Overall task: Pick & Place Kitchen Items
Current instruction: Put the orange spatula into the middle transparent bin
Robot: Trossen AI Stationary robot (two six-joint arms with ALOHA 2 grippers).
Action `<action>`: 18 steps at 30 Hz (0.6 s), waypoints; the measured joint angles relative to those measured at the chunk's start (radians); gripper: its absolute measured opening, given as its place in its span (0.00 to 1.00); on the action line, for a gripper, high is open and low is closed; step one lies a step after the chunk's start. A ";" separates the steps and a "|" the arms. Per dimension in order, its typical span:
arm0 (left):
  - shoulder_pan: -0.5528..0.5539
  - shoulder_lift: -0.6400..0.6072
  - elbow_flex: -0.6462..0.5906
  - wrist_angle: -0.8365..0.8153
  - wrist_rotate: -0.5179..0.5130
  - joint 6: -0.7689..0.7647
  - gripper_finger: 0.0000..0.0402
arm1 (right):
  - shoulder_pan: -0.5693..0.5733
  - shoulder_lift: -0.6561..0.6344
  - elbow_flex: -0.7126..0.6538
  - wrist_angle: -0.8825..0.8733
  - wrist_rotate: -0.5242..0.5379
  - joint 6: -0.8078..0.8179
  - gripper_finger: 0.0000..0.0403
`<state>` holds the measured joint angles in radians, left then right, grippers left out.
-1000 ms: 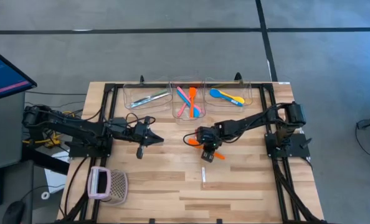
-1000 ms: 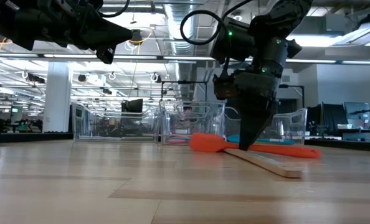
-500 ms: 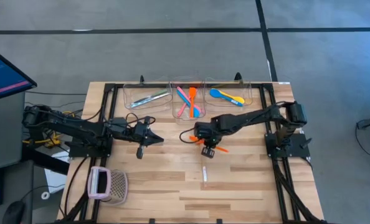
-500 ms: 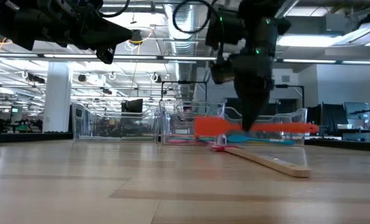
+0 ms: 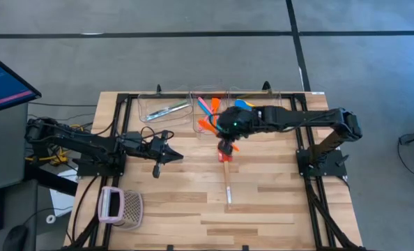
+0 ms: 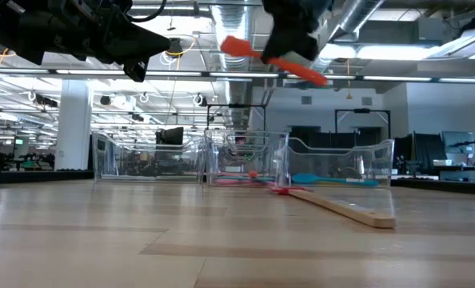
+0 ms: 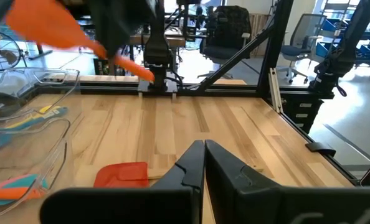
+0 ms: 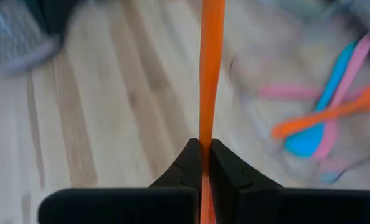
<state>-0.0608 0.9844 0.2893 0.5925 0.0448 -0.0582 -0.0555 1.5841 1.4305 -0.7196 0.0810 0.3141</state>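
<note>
A pink-and-white mesh basket [image 5: 120,206] lies at the near left corner of the worktop [image 5: 277,202]. Farther in, a red-headed wooden-handled spatula [image 5: 227,176] rests flat on the boards near the middle. The left gripper [image 5: 158,155] hangs above the left side, its fingers together on nothing. The right gripper [image 5: 225,145] is raised high over the front of the middle bin [image 5: 211,111], fingers clamped on an orange spoon [image 6: 271,59] held clear of the worktop. At the far edge stand three clear bins: the left bin [image 5: 164,108] holds cutlery, the middle one pink, blue and orange spoons [image 8: 325,115], the right bin [image 5: 257,104] blue and yellow spoons.
</note>
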 joint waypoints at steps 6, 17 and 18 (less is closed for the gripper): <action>0.000 0.000 0.000 0.000 0.000 0.000 0.00 | -0.053 0.008 0.083 0.148 0.104 -0.052 0.00; 0.000 0.000 0.000 0.000 0.003 0.000 0.00 | -0.268 0.118 0.088 0.395 0.105 -0.002 0.00; 0.000 0.000 0.000 0.000 0.003 0.000 0.00 | -0.283 0.140 0.088 0.407 0.105 -0.001 0.00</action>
<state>-0.0605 0.9844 0.2893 0.5922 0.0483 -0.0578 -0.3383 1.7245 1.5181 -0.3126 0.1861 0.3128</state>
